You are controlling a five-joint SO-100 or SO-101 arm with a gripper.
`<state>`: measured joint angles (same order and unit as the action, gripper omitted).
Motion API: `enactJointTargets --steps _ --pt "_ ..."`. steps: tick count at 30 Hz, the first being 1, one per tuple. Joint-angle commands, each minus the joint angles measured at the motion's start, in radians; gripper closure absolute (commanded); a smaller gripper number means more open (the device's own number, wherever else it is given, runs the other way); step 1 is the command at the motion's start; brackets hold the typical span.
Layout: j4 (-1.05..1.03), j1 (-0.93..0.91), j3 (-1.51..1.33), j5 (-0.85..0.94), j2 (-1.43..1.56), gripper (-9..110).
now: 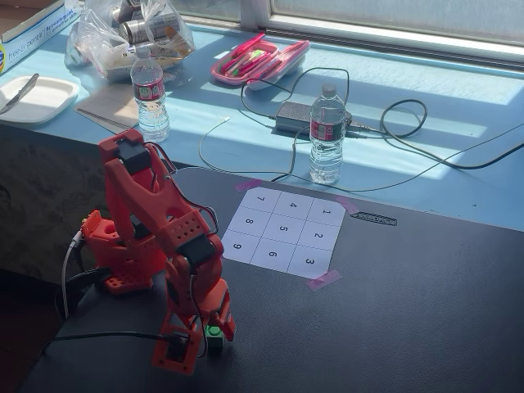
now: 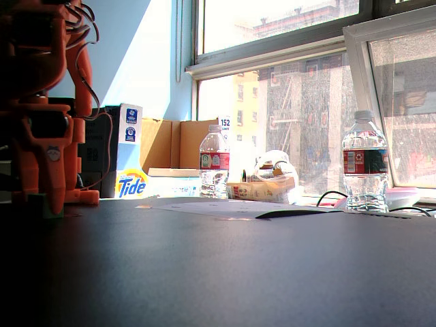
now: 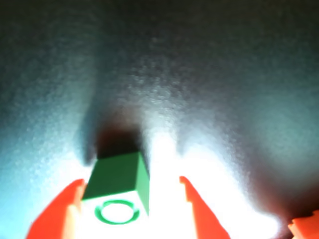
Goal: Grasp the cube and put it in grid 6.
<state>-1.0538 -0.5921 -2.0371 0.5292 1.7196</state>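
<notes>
The cube [image 3: 117, 191] is seen in the wrist view between the two orange fingers [image 3: 55, 214] of the end effector [image 3: 132, 211], against the left one and clear of the right, so the jaws stand apart. In a fixed view it rests on the dark surface [image 1: 409, 311], well apart from grid 6 [image 1: 273, 255].

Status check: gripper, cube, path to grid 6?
Gripper open, straddling cube. Cube on table, against one finger, not lifted. Grid 6 empty, path clear.
</notes>
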Motion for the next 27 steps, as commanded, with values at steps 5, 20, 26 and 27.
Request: enactJointTargets --steps 5,20,26,27 --pt "0.037 0.003 0.052 -0.017 -0.005 101" --pt "-0.183 0.124 0.218 -0.121 0.052 101" --pt "-0.38 0.328 0.388 -0.204 0.137 101" --pt "-0.413 0.37 0.419 -0.221 0.146 101"
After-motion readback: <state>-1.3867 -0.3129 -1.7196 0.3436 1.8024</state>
